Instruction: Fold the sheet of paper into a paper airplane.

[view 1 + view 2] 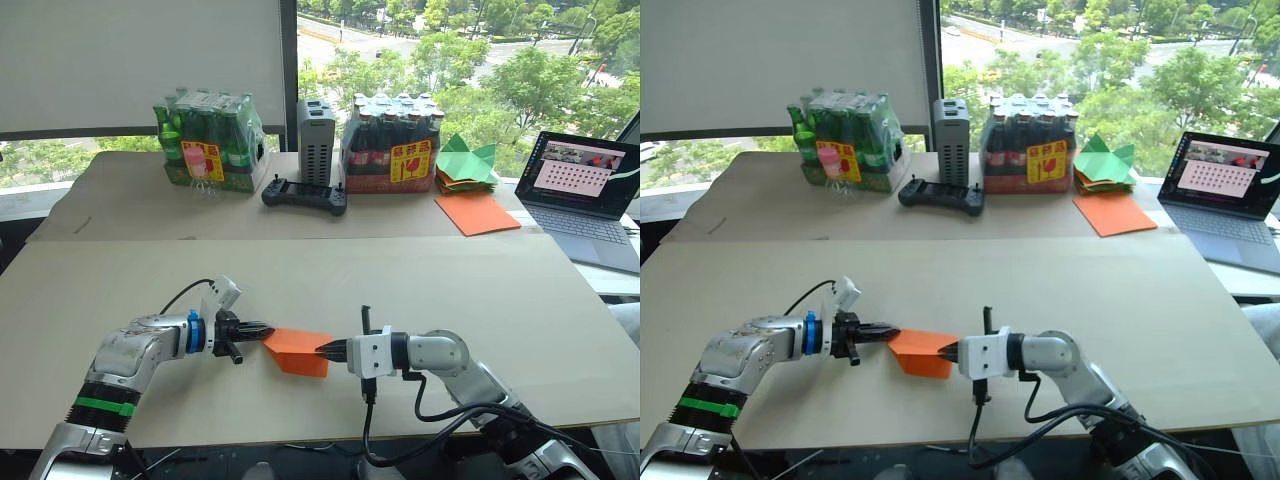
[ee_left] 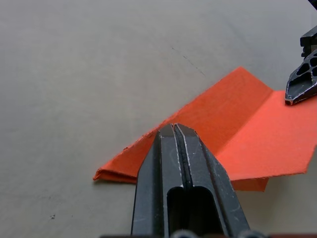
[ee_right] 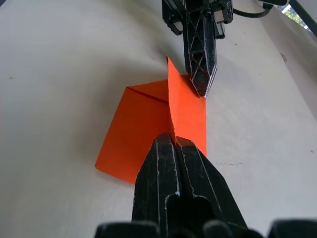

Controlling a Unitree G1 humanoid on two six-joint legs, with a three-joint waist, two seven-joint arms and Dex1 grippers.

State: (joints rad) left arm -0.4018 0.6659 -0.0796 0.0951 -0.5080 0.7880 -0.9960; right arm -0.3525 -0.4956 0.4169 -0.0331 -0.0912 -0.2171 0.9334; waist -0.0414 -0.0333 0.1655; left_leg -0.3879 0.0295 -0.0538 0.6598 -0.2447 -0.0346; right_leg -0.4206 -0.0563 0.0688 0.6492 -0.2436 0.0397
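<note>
A wide beige table (image 1: 420,290) holds, along its far edge, two shrink-wrapped bottle packs (image 1: 210,140), an open laptop (image 1: 585,190), and a stack of green and orange paper (image 1: 470,185). Near the front edge lies the folded orange sheet of paper (image 1: 300,350), one flap raised. The left gripper (image 1: 268,331) presses it down and the right gripper (image 1: 322,350) pinches its raised flap, from opposite ends, fingers closed.

2 bottle packs (image 1: 209,141) (image 1: 393,143), 1 laptop (image 1: 590,195), 1 controller (image 1: 305,195), 1 folded orange paper airplane (image 1: 298,351), 2 hands (image 1: 262,330) (image 1: 322,350).
</note>
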